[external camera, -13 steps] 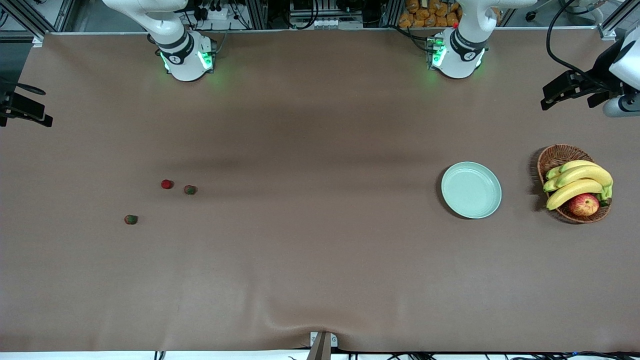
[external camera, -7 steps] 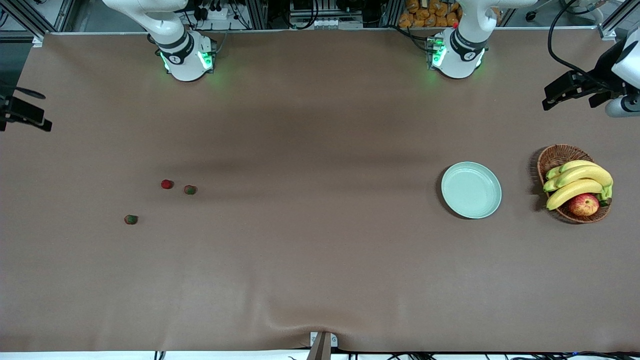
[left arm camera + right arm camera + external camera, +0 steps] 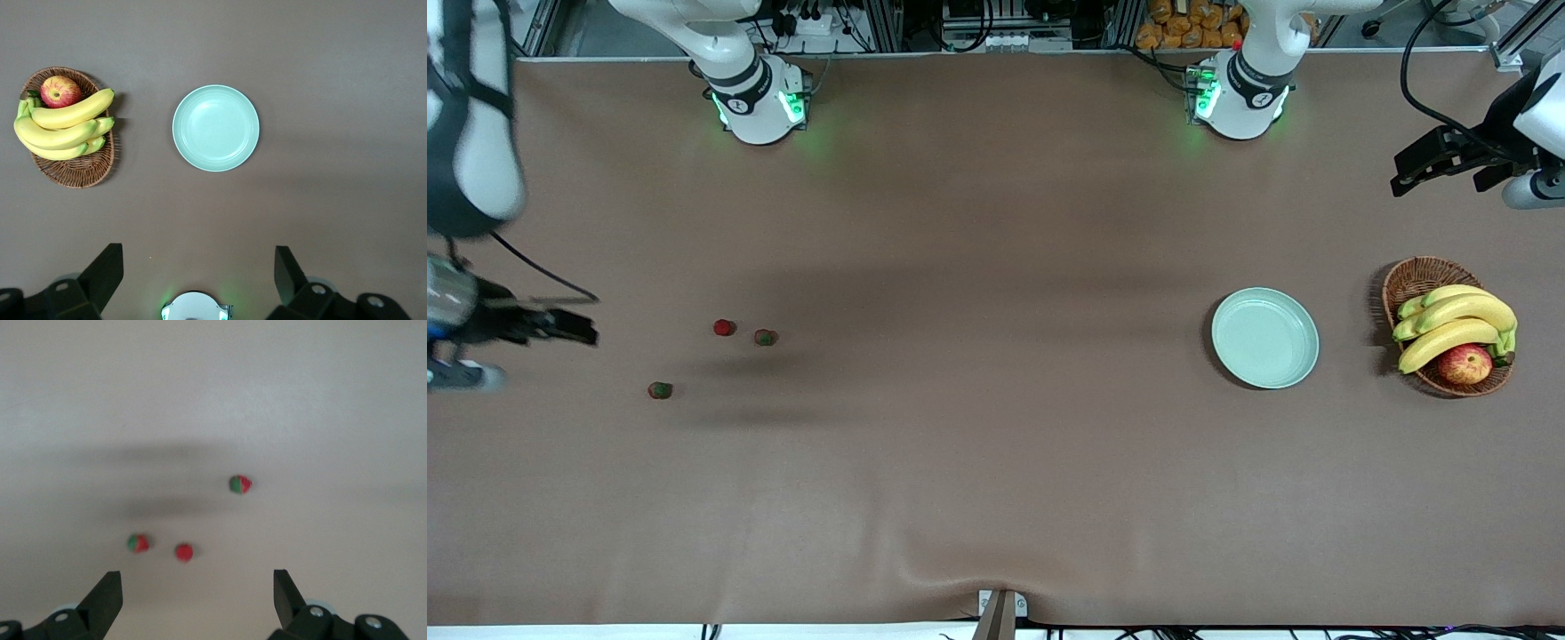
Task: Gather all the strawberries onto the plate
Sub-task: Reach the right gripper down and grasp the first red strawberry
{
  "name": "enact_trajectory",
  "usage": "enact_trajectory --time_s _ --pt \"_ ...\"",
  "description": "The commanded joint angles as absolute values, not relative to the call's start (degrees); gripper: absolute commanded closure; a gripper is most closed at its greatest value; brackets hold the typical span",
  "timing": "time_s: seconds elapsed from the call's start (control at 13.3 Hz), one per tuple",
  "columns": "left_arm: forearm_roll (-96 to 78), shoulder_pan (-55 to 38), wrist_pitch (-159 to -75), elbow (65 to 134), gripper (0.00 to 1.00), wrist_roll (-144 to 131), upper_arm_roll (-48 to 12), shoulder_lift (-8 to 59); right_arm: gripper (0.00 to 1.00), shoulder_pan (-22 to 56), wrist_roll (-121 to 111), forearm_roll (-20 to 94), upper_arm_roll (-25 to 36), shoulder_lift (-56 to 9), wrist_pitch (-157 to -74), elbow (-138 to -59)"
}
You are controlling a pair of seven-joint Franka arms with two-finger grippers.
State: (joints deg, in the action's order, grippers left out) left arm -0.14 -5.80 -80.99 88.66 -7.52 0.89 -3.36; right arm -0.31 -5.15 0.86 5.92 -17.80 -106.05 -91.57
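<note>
Three small red strawberries with green tops lie on the brown table toward the right arm's end: one (image 3: 724, 327), one beside it (image 3: 765, 337), and one nearer the front camera (image 3: 660, 389). The right wrist view shows them too (image 3: 240, 484) (image 3: 138, 543) (image 3: 184, 552). My right gripper (image 3: 583, 320) (image 3: 197, 587) hangs open and empty over the table beside them, touching none. The pale mint plate (image 3: 1264, 338) (image 3: 215, 128) sits empty toward the left arm's end. My left gripper (image 3: 1398, 175) (image 3: 198, 263) waits open and empty, high over that end.
A brown wicker basket (image 3: 1414, 276) (image 3: 73, 173) holding bananas (image 3: 1458, 324) and a red-yellow apple (image 3: 1464, 363) stands beside the plate, closer to the left arm's end. The two arm bases (image 3: 760, 107) (image 3: 1240, 102) stand along the table's edge farthest from the front camera.
My right arm has swung into the front view and its gripper has moved toward the strawberries. The left arm, the strawberries and the plate have stayed put.
</note>
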Motion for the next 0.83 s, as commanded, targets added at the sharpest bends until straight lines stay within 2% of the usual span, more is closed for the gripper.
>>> enact_trajectory --time_s 0.0,0.45,0.75 --pt "0.4 -6.2 -83.0 89.6 0.00 -7.5 -0.6 -2.9 0.00 -1.3 -5.2 1.3 6.2 -22.9 -114.9 -95.0" --pt "-1.1 -7.0 -84.6 90.4 0.00 -7.8 -1.1 -2.6 0.00 -5.6 -5.3 1.4 6.2 -35.5 -122.8 -95.1" --pt "-1.1 -7.1 -85.3 90.5 0.00 -7.8 -1.1 -2.0 0.00 -5.5 -4.9 3.1 6.2 -38.4 -125.3 -95.0"
